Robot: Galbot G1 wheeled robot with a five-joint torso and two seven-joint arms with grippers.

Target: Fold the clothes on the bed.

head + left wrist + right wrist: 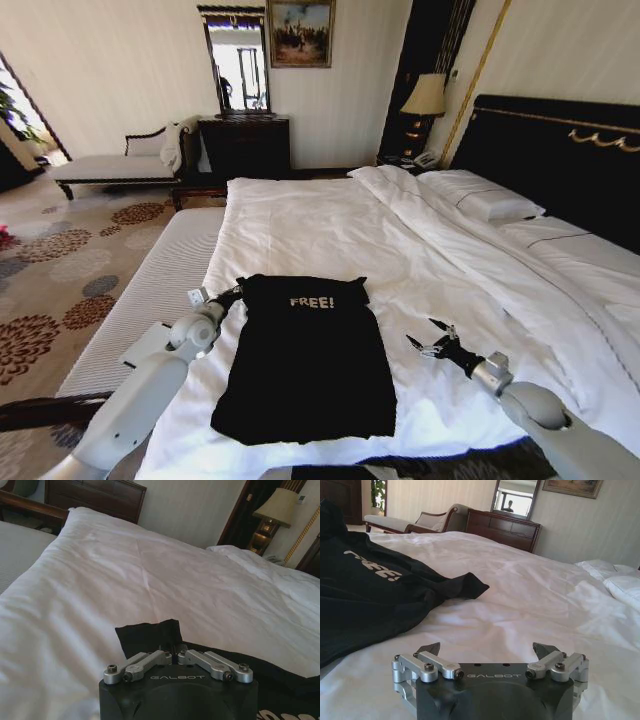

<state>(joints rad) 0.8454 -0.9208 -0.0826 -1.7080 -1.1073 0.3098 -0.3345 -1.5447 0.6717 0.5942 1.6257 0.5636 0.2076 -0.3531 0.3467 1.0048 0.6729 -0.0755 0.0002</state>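
The clothes, a black T-shirt (pixel 310 360) with a white "FREE!" print, lie flat on the white bed (pixel 300 215) near its foot, sleeves tucked in. My left gripper (pixel 236 293) is at the shirt's upper left corner. In the left wrist view this gripper (pixel 171 647) is shut on a raised fold of the black fabric (pixel 145 636). My right gripper (pixel 430 341) hovers low over the sheet to the right of the shirt, apart from it. In the right wrist view it (pixel 487 650) is open with nothing between its fingers, and the shirt (pixel 370 590) lies beside it.
A folded white duvet (pixel 450 240) and pillows (pixel 485 198) lie by the dark headboard (pixel 570 150) on the right. A striped mattress edge (pixel 150 290) borders the bed on the left. Beyond stand a dresser (pixel 245 145), a chaise (pixel 110 165) and a lamp (pixel 425 95).
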